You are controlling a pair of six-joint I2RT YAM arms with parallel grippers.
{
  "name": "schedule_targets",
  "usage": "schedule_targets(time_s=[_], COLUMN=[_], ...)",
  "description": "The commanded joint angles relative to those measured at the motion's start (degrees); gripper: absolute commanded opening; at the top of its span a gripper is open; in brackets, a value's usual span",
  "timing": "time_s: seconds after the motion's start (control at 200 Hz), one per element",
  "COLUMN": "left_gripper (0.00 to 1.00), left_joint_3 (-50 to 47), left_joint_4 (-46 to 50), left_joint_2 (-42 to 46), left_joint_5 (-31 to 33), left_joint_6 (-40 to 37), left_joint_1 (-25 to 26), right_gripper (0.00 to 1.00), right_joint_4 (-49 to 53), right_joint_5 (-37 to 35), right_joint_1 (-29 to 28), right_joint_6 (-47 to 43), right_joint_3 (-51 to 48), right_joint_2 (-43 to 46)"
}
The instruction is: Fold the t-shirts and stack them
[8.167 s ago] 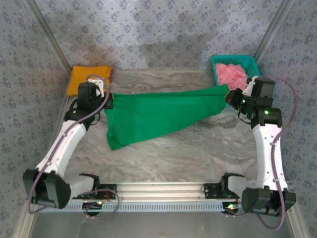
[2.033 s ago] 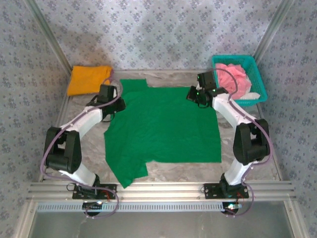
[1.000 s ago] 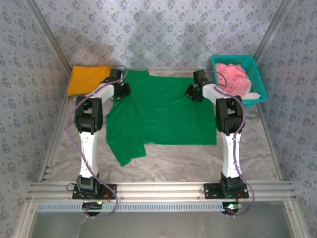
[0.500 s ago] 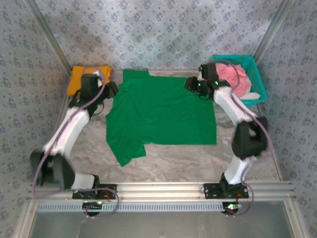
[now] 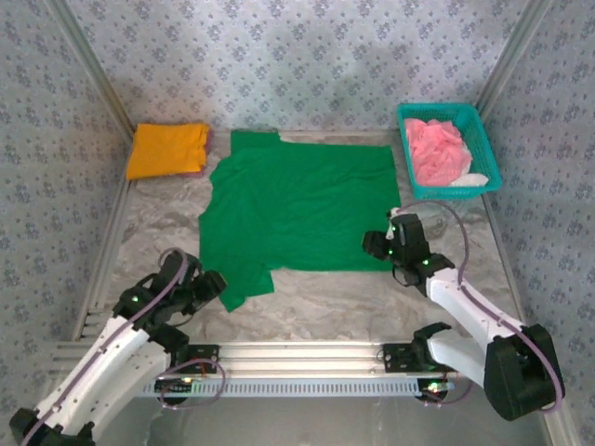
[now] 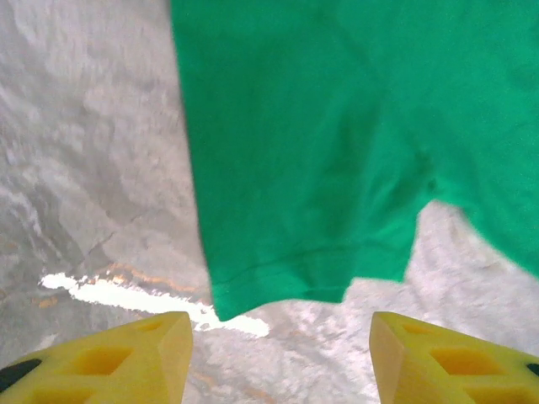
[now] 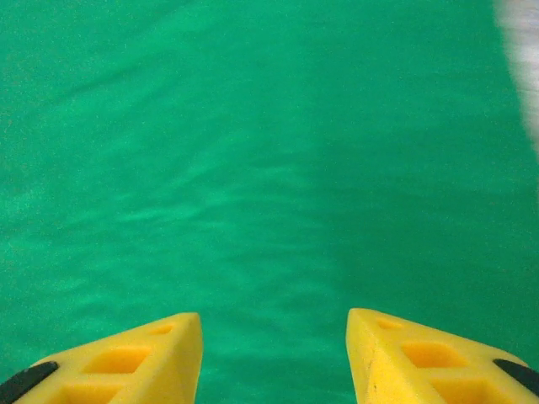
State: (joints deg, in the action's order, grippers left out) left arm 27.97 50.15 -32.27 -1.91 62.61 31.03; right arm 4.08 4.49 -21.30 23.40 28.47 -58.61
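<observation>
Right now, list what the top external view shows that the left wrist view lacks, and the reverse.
Top external adds the orange-yellow t-shirt, the pink t-shirt in the teal basket, and the right gripper at the near right corner of the green t-shirt. Left wrist adds the sleeve hem up close, ahead of the open, empty left gripper. Both share the green t-shirt spread on the table.
</observation>
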Motion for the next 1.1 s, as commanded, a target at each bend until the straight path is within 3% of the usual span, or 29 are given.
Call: schedule_targets(time_s=[0.0,0.18,0.33,0.56,0.839,1.094], left_gripper=[0.59,0.58,0.58,0.55,0.48,0.49], left_joint_3=[-1.6,-2.4,-3.9,-4.0,-5.7,-5.0], left_joint_4=[-0.2,-3.6,-9.0,-7.8,-10.9,-13.2], left_joint_2=[-2.2,-9.5,-10.6,-11.1,-14.5,-17.1], left_joint_5=[-1.0,-1.5,-1.5,-0.7,-1.2,-1.2], left_joint_6=[10.0,11.3,11.9,13.1,12.8,11.8], left_joint_1=[3.9,8.6,8.7,10.5,10.7,10.7], right_gripper=[0.61,0.62,0.62,0.62,0.63,0.64], right_joint_4=[-9.2,-7.5,-8.6,-9.7,-11.9,-13.5], right_joint_5=[14.2,10.9,8.2,4.3,5.2,8.1], right_joint_1=[-5.0,-10.8,-11.7,-12.8,-13.1,-13.5], right_joint_6=[-7.4,-10.1,-10.1,-10.3,-11.5,-11.9], right_joint_3=[0.1,1.2,0.9,1.1,0.4,-0.8], right_joint_2=[1.6,1.1,-1.0,-3.1,-4.5,-5.1])
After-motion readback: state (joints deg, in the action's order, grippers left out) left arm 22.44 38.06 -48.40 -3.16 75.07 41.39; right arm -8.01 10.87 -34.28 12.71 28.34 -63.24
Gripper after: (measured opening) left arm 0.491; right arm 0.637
